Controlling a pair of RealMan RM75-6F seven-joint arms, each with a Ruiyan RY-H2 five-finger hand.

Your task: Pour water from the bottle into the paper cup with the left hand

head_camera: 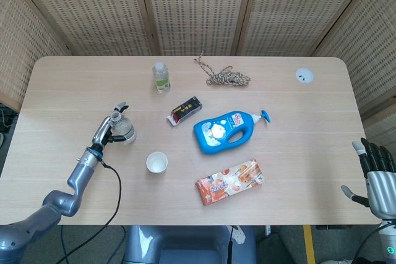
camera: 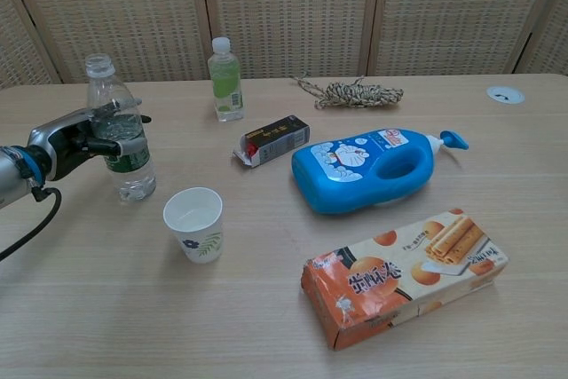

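Your left robot hand (camera: 84,139) grips the upright, green-labelled bottle (camera: 118,135), left of the paper cup (camera: 194,222); label text unreadable.

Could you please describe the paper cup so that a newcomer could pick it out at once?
On the wooden table, look near the left hand gripping the clear bottle. The paper cup stands upright just beside it, the only white, open-topped cup, with a small leaf print.

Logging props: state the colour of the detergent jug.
Blue jug with a blue pump nozzle; clearest in the chest view.
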